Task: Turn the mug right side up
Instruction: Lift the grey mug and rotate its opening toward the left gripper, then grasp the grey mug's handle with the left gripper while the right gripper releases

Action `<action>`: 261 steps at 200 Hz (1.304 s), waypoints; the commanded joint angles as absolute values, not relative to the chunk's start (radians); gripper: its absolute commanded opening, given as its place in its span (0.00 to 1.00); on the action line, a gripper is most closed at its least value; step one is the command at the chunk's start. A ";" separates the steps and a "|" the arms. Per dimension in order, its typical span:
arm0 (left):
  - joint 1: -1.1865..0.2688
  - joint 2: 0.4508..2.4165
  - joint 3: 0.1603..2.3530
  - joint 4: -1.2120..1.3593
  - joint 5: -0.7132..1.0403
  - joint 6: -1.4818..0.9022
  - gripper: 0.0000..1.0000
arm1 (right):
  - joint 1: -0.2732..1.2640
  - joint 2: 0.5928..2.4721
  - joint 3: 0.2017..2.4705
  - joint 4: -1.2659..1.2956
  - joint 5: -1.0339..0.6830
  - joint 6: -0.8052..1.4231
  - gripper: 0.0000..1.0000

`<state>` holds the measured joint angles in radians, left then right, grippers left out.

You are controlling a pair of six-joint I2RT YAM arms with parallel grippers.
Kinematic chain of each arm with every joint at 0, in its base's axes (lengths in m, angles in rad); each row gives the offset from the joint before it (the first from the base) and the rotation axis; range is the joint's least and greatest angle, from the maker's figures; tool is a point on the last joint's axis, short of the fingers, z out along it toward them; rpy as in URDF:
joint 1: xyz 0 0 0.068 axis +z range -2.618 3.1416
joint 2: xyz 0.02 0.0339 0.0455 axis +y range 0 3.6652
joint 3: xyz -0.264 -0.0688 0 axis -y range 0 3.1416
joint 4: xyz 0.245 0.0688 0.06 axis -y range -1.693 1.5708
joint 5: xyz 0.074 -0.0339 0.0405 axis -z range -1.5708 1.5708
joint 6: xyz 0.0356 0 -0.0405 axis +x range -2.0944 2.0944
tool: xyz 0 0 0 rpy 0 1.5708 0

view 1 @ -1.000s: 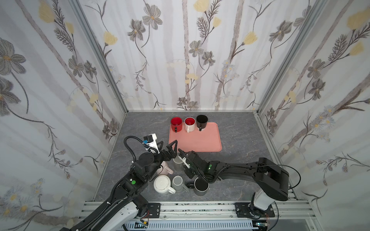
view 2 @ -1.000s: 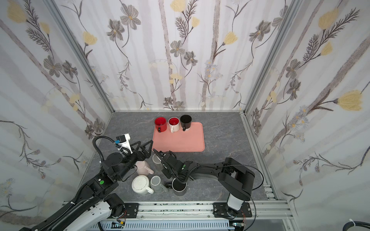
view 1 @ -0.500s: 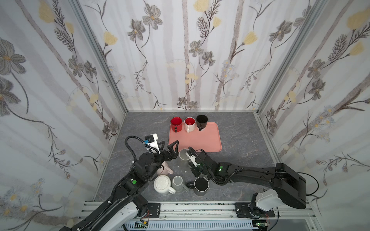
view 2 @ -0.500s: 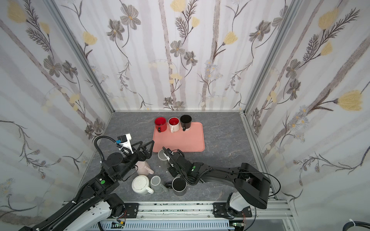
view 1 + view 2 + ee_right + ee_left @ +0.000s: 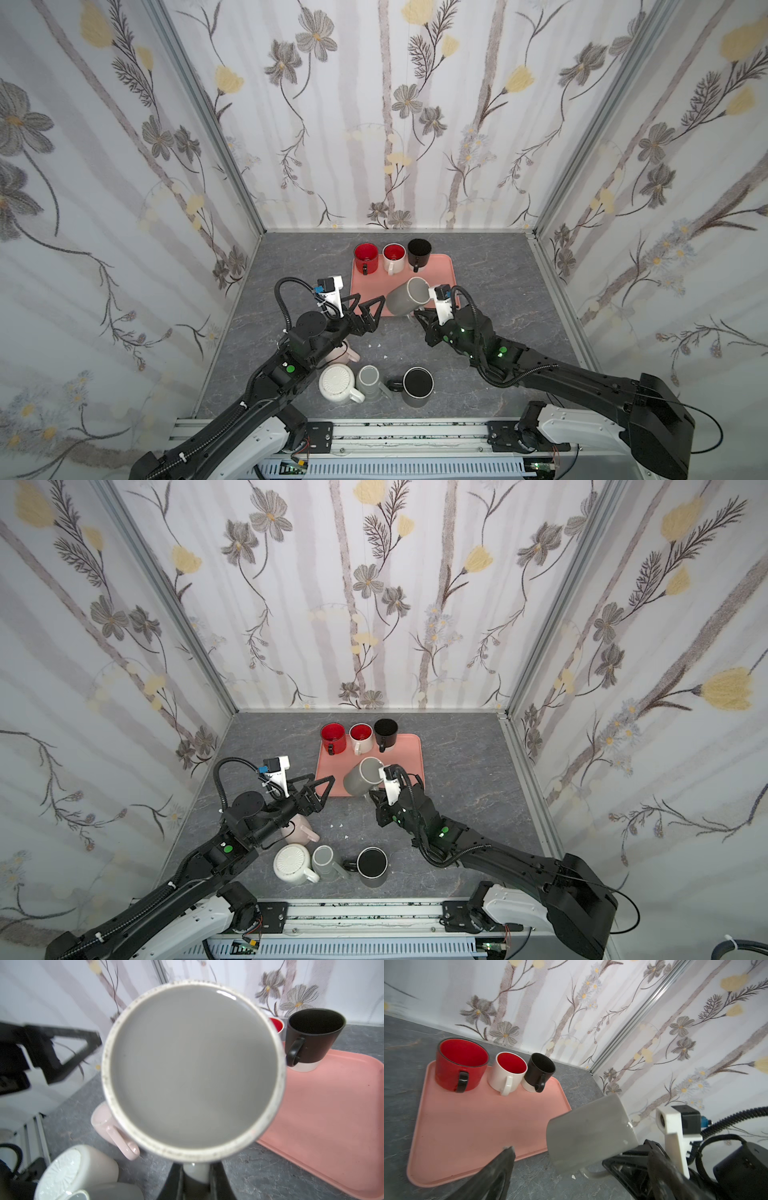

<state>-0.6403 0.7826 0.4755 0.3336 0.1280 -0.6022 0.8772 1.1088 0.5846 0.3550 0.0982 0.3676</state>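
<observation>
The left gripper (image 5: 369, 301) hovers with its jaws spread wide and nothing between them, just beside the grey mug (image 5: 405, 297). The mug hangs tilted over the near edge of the pink tray (image 5: 441, 270), with its base angled up toward the right arm. The right gripper (image 5: 195, 1175) is clamped tight on the mug's handle (image 5: 196, 1167).

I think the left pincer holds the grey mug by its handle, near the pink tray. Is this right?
The right pincer, not the left, holds the grey mug by its handle, near the pink tray; the right wrist view shows it.
</observation>
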 commanded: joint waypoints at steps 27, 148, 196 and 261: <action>-0.638 0.849 0.438 0.657 0.372 -0.698 0.87 | 0.827 1.029 0.558 0.816 -0.017 0.535 0.00; -0.649 0.970 0.402 1.176 0.456 -0.821 0.52 | 0.875 1.201 0.634 1.224 -0.258 0.772 0.00; -0.652 0.980 0.407 1.201 0.442 -0.816 0.35 | 0.896 1.237 0.625 1.289 -0.267 0.818 0.00; -0.650 0.968 0.403 1.190 0.412 -0.809 0.23 | 0.914 1.293 0.613 1.348 -0.281 0.876 0.00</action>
